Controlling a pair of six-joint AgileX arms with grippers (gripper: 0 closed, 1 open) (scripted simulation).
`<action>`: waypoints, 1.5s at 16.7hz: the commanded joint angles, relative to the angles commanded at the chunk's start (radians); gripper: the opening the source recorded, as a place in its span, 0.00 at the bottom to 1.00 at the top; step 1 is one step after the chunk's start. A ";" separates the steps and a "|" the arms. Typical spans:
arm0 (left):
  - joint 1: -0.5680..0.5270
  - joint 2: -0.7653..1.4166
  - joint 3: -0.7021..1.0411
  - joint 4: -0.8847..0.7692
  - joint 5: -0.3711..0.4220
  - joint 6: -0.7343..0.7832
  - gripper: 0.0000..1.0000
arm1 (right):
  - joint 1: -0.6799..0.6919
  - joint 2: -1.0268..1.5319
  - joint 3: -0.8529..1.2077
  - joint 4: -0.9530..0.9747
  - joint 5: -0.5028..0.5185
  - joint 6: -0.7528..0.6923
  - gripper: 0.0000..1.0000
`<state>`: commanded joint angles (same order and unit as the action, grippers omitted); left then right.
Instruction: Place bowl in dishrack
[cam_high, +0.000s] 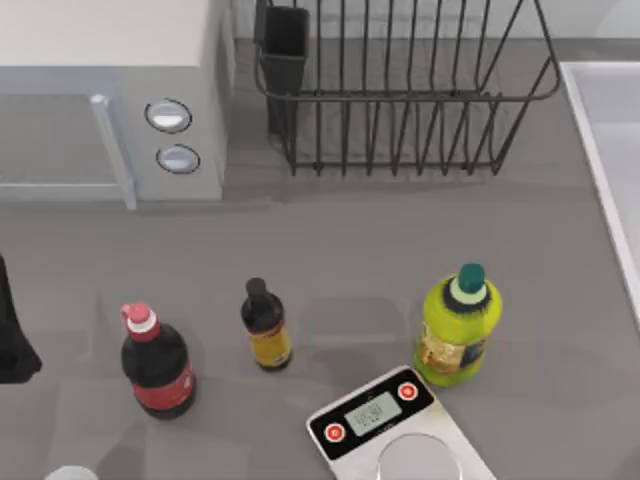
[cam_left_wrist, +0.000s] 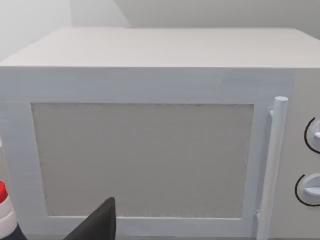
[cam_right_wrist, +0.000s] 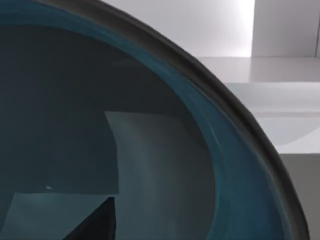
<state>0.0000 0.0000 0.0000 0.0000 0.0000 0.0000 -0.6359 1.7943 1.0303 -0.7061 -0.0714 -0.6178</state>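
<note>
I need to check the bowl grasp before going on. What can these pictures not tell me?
- Right wrist view: the bowl is cut off by the edges, so the hold on it cannot be judged.
- Left wrist view: a dark claw tip shows before the microwave; open or shut is unclear.
- Top view: the dishrack is cut off at the top; the scale at the bottom.

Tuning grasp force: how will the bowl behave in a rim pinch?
The bowl looks rigid and glossy, so it may slip in a rim pinch. Its wide, deep shape would likely swing or tilt when held at one edge. Probably breakable if it drops into the dishrack.
</note>
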 joint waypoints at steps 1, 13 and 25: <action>0.000 0.000 0.000 0.000 0.000 0.000 1.00 | 0.000 0.000 0.000 0.000 0.000 0.000 1.00; 0.000 0.000 0.000 0.000 0.000 0.000 1.00 | 0.000 0.000 0.000 0.000 0.000 0.000 0.25; 0.000 0.000 0.000 0.000 0.000 0.000 1.00 | -0.001 -0.003 -0.001 0.000 0.000 0.000 0.00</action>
<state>0.0000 0.0000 0.0000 0.0000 0.0000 0.0000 -0.6374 1.7916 1.0294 -0.7057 -0.0710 -0.6175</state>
